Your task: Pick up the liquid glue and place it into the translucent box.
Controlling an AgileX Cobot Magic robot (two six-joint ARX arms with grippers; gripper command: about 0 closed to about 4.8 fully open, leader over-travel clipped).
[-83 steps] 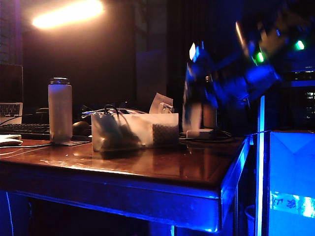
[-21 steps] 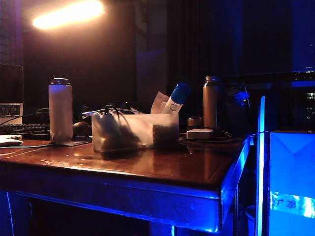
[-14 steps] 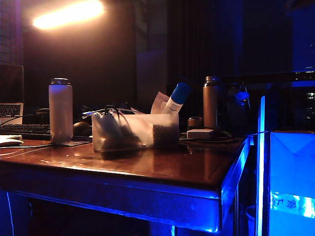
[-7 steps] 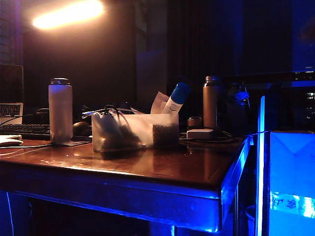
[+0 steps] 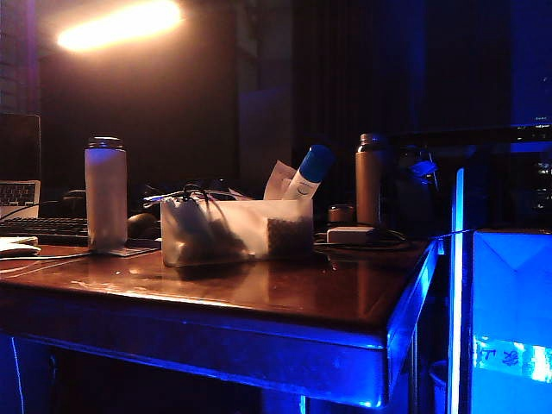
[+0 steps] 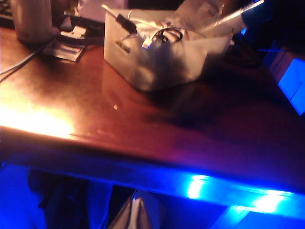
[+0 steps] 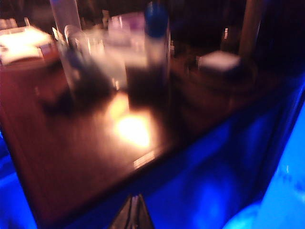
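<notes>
From the exterior view I read the job as done: the liquid glue (image 5: 307,175) stands tilted inside the translucent box (image 5: 236,229), blue cap poking above the far right end of the rim, leaning right. Neither arm shows in that view. What remains, I judge, is parking both arms low and clear of the table (image 5: 259,297) without nudging anything. The left gripper (image 6: 134,215) hangs off the near edge of the table, fingertips together at the edge of its wrist view, so I take it as closed and empty. The right gripper (image 7: 133,213) sits likewise beyond the near edge, its tips pinched into one point, holding nothing; that view is blurred, so I trust little else in it. Around the box: a white flask (image 5: 105,195) to the left, a brown metal bottle (image 5: 369,178) and a small white adapter (image 5: 350,234) to the right, a keyboard (image 5: 43,227) far left. Cables spill over the box rim; I'd keep my arms away from them.
</notes>
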